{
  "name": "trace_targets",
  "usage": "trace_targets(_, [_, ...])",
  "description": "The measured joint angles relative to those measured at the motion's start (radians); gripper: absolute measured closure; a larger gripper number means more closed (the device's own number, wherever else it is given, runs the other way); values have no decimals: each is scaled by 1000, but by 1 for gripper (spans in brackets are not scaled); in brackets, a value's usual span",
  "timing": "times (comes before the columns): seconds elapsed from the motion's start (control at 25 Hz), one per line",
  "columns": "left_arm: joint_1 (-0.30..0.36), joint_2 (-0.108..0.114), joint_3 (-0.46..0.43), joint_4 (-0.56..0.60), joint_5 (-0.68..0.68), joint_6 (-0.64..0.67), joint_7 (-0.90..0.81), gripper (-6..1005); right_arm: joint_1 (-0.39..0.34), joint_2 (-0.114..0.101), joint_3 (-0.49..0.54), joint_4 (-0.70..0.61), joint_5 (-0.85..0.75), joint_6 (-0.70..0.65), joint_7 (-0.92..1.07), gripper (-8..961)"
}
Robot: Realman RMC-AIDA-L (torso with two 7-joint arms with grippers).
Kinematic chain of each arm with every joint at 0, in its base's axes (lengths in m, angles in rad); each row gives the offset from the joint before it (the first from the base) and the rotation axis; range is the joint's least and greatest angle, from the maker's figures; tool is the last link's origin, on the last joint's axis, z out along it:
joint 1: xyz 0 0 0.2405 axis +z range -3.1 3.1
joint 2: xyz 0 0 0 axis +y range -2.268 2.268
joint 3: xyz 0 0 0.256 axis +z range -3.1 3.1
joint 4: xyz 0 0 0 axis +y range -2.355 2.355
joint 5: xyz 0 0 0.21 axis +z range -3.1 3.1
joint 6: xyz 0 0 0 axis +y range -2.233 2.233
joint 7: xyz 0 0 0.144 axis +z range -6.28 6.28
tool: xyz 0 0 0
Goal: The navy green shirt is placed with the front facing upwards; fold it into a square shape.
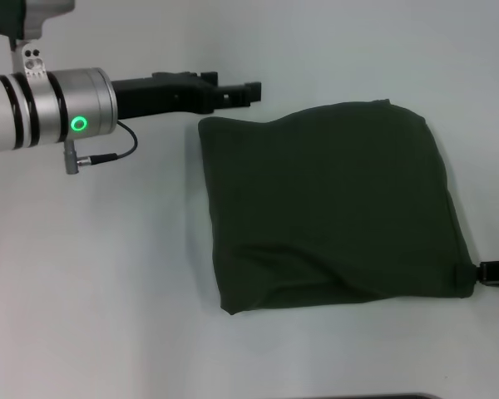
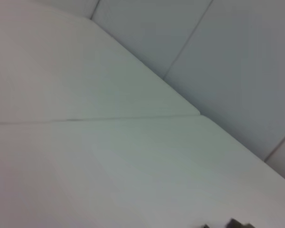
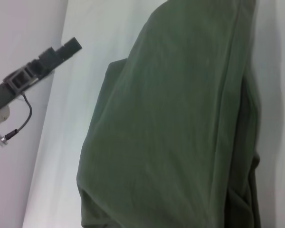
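Observation:
The navy green shirt (image 1: 333, 208) lies folded into a rough square on the white table (image 1: 108, 274), with only plain green cloth showing. Its near edge is puffy and creased. My right gripper (image 1: 492, 273) shows only at the right edge of the head view, shut on the shirt's near right corner, which is blunt there. In the right wrist view the shirt (image 3: 171, 128) fills much of the picture. My left gripper (image 1: 248, 91) is held above the table just past the shirt's far left corner, apart from the cloth; it shows in the right wrist view too, as the left gripper (image 3: 61, 51).
The left arm's silver wrist (image 1: 58, 108), with a green light and a thin cable, reaches in from the far left. Bare white table lies left of and in front of the shirt. The left wrist view shows only table surface (image 2: 109, 156), wall panels and dark gripper tips at the bottom edge.

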Motion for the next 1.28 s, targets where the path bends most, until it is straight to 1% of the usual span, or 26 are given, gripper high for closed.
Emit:
trace_targets(0.12, [0, 6, 24, -9, 3, 42, 3, 65, 8, 2, 1, 0, 1, -3, -3, 939])
trace_targets(0.28, [8, 15, 24, -20, 4, 83, 5, 65, 20, 4, -4, 0, -1, -7, -4, 938])
trace_targets(0.48, [15, 20, 18, -25, 5, 87, 4, 66, 18, -4, 9, -14, 7, -37, -8, 903])
trace_targets(0.6, [15, 20, 17, -25, 5, 85, 5, 66, 4, -10, 63, -42, 16, -53, -15, 766])
trace_targets(0.68, [13, 20, 17, -25, 5, 85, 5, 66, -1, -18, 113, -64, 17, -79, -20, 674])
trace_targets(0.84, [10, 20, 18, -25, 5, 83, 7, 66, -2, -32, 192, -112, 26, -142, -23, 522])
trace_targets(0.92, [10, 20, 18, -25, 5, 82, 7, 66, 3, -37, 221, -134, 57, -174, -30, 446])
trace_targets(1.0, [9, 19, 19, -25, 5, 81, 7, 66, 12, -39, 232, -138, 119, -199, -49, 394])
trace_targets(1.04, [9, 19, 19, -25, 5, 81, 7, 66, 16, -39, 233, -138, 141, -204, -56, 369])
trace_targets(1.12, [8, 19, 18, -25, 5, 81, 9, 66, 33, -30, 231, -134, 183, -200, -73, 317])
trace_targets(1.28, [8, 18, 16, -25, 0, 64, 14, 66, 86, -4, 220, -122, 192, -131, -85, 324])
